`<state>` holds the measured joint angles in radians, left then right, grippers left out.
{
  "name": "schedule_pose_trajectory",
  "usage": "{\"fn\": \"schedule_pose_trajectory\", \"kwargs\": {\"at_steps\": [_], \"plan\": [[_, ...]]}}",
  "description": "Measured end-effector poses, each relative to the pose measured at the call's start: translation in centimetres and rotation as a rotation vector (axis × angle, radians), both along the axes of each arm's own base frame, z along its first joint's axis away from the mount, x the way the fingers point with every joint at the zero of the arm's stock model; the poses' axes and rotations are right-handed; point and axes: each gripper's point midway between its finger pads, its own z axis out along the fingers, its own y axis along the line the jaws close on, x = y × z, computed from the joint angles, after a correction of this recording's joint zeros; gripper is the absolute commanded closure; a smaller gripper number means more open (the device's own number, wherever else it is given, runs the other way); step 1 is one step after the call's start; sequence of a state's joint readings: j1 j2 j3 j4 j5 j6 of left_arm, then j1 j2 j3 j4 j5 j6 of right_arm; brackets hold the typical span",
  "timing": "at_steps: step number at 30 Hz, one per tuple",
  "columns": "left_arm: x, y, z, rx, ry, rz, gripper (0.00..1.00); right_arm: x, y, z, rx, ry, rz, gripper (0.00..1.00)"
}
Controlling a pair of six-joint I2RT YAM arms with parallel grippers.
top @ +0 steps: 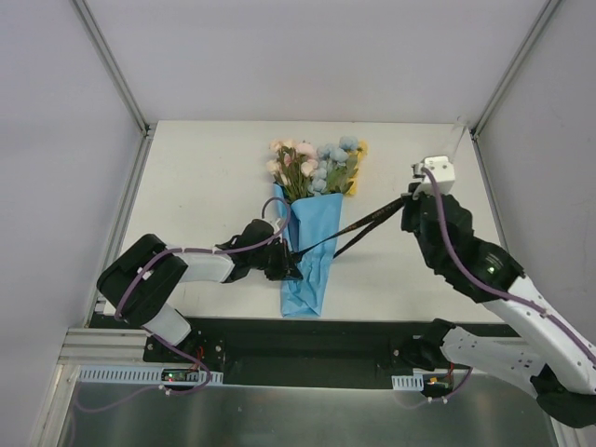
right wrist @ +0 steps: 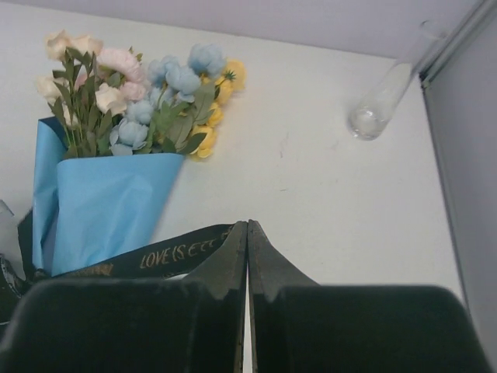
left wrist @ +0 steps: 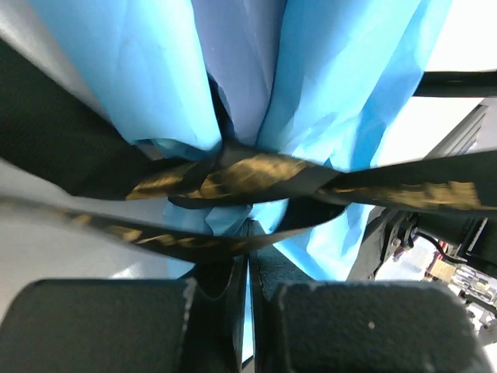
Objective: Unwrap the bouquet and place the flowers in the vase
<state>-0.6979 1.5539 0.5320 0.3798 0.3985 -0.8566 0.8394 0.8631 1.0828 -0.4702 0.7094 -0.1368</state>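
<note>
Your left gripper [top: 288, 264] is pinched shut, its tips against the waist of the bouquet [top: 310, 228]. In its wrist view the black ribbon [left wrist: 256, 177] knots around the blue paper [left wrist: 147, 70] just beyond the fingertips. The ribbon's lower strand runs across in front of the closed jaws, and you are not seen to hold the ribbon there.

The bouquet lies flat on the table [top: 200, 177] directly ahead of that gripper. Its narrow tail points back toward the arm bases. The flowers [top: 315, 166], pink, cream, pale blue and yellow, fan out of the paper's far end, beyond and slightly right of the gripper. They are wrapped, and the knot is not undone.

Two ribbon strands stretch from the knot, drawn tight, up and to the right. They end at your right gripper [top: 410, 197], well apart from the bouquet on its right. That gripper is also clamped shut. In its wrist view the gold-lettered ribbon comes in from the left and ends between the closed tips, so it holds the ribbon.

The vase [right wrist: 380, 105] is beyond this gripper and to its right, near the corner post, well apart from the flowers. You cannot tell from these views whether it stands or lies.
</note>
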Motion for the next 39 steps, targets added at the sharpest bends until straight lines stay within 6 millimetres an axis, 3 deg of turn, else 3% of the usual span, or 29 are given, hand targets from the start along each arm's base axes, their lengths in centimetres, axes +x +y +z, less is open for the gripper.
{"fn": "schedule_pose_trajectory", "kwargs": {"at_steps": [8,14,20,24,29,32,35,36,38,39], "plan": [[0.4,0.6,0.1,0.014,-0.017,0.017,1.0,-4.2,-8.3,7.9,0.017,-0.171,-0.135,0.99],[0.5,1.3,0.3,0.03,-0.045,0.022,1.0,-8.3,-15.3,12.1,0.02,-0.278,-0.27,0.99],[0.7,2.0,0.6,0.054,-0.069,0.03,1.0,-12.2,-20.5,13.3,0.077,-0.347,-0.34,0.99],[0.6,2.2,0.9,0.061,-0.082,0.026,1.0,-13.2,-21.8,12.8,0.078,-0.342,-0.367,0.99],[0.4,2.4,1.8,0.057,-0.105,0.017,1.0,-11.3,-19.0,9.9,0.063,-0.275,-0.314,0.99],[0.4,2.5,3.3,0.036,-0.136,0.016,1.0,-8.0,-13.3,5.4,0.038,-0.161,-0.21,0.99],[0.4,2.6,5.5,0.009,-0.194,0.009,1.0,-4.1,-6.0,-1.4,-0.021,0.036,-0.095,0.99],[0.5,2.6,6.4,-0.001,-0.218,0.008,1.0,-2.9,-3.4,-4.5,-0.036,0.118,-0.058,0.99],[0.7,2.7,8.2,-0.02,-0.27,0.006,1.0,-1.7,0.3,-11.2,-0.05,0.296,-0.005,0.99],[0.8,2.7,9.2,-0.03,-0.295,0.006,1.0,-1.6,1.0,-13.7,-0.052,0.365,0.004,0.99]]}}
